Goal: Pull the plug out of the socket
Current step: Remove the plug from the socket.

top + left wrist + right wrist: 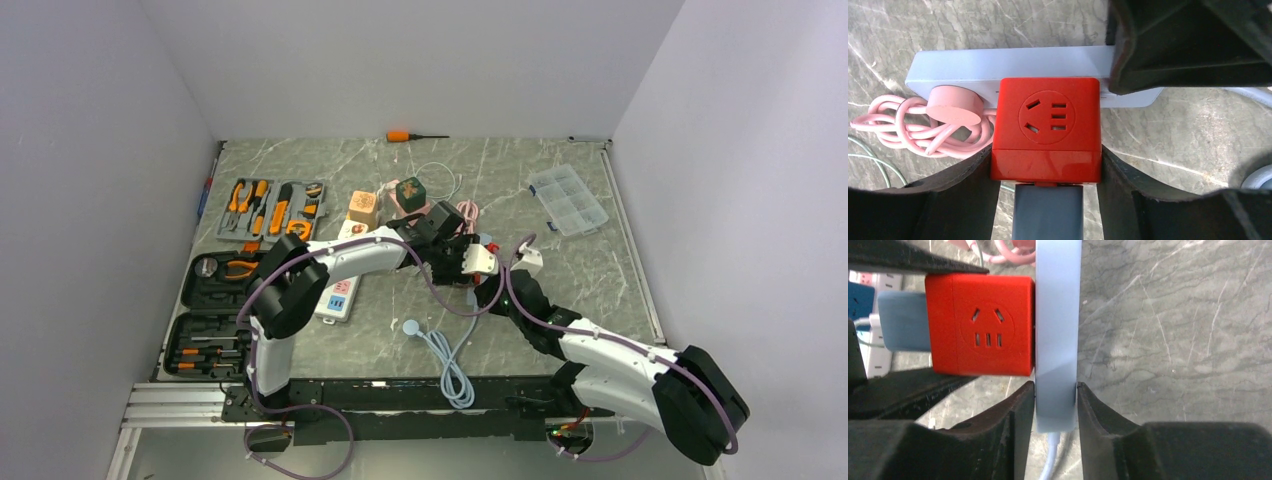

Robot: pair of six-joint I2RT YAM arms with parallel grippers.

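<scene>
Risk: the power strip (1058, 315) slipping
Left gripper (1046, 155) pinched the red plug (1048, 120), right gripper (1055, 390) pinched the strip; a skewed pull might free it.

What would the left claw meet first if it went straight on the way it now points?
The red cube, already between its fingers; right behind it lies the pale power strip. Depth is hard to judge.
</scene>
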